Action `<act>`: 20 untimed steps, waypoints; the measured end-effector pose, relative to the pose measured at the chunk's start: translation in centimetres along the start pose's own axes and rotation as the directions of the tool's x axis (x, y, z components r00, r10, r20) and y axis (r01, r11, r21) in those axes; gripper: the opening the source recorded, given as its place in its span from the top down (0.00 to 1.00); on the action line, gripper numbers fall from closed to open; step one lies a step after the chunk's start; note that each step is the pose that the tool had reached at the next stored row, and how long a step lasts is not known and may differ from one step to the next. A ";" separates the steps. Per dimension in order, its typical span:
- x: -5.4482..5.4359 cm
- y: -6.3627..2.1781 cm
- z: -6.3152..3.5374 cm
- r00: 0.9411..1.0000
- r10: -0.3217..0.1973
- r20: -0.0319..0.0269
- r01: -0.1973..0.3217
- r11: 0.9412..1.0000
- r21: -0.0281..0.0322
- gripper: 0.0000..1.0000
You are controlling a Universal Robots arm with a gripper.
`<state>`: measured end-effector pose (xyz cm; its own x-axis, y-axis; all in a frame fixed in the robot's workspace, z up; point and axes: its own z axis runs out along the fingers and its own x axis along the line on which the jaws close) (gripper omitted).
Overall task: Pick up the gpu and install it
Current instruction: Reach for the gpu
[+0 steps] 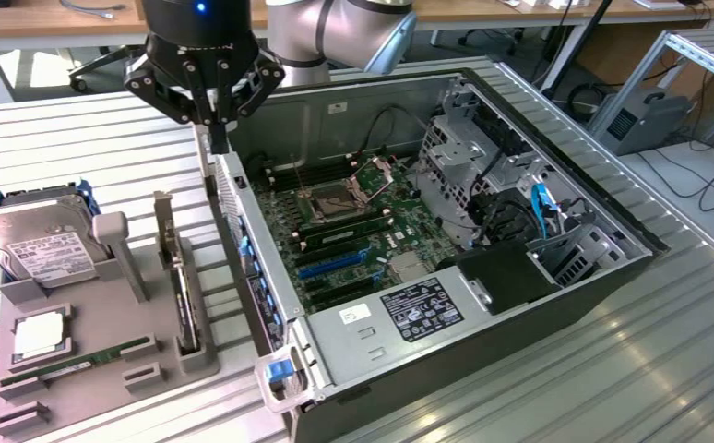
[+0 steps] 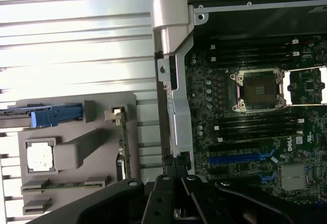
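A: Over the workbench now. The black gripper [image 1: 218, 145] hangs above the rear wall of the open grey-and-black metal computer case [image 1: 332, 115], right at the corner nearest the tray.

B: And the claw itself?

A: Clenched. From the wrist camera the gripper [image 2: 176, 163] has both fingers pressed together with nothing between them.

B: So where's the gpu?

A: The gpu [image 1: 184, 295], a thin flat dark card with a silver metal bracket at one end, stands on its edge in a slot of the grey plastic tray [image 1: 99, 392]. It's just beside the case's outer wall, towards the exterior view's left, and well apart from the fingertips.

B: I've got it from the wrist too. There the gpu [image 2: 122, 147] is edge-on, a slim dark line rising out of its holder.

A: It has company on that tray. There's a silver boxy hard drive with a white label [image 1: 40, 247] at the far end, a square silver processor chip [image 1: 40, 334] nearer us, and a slim green memory stick [image 1: 74, 362] standing on its long edge in its cradle.

B: Inside the case?

A: The green motherboard [image 1: 370, 235] lies flat on the floor of the case. It has a square metal processor socket [image 1: 332, 205] near the middle and long blue expansion slots [image 1: 339, 263] just below it in the exterior view.

B: And underneath it all?

A: A ribbed silver metal table [image 1: 87, 138] carries both tray and case.
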<state>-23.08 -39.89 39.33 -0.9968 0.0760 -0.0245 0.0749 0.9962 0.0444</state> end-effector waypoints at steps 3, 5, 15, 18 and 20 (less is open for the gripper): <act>0.2 -0.01 0.00 1.000 0.000 0.000 0.000 1.000 0.000 0.89; 0.3 -0.02 -0.01 1.000 0.000 0.000 0.000 1.000 0.000 0.89; 0.8 -0.06 -0.02 1.000 0.000 0.000 0.000 1.000 0.000 0.89; 0.9 -0.07 -0.03 1.000 0.000 0.000 0.000 1.000 0.000 0.89; 1.0 -0.08 -0.03 1.000 0.000 0.000 0.000 1.000 0.000 0.89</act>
<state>-24.10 -39.89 39.33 -0.9968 0.0761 -0.0244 0.0749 0.9962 0.0443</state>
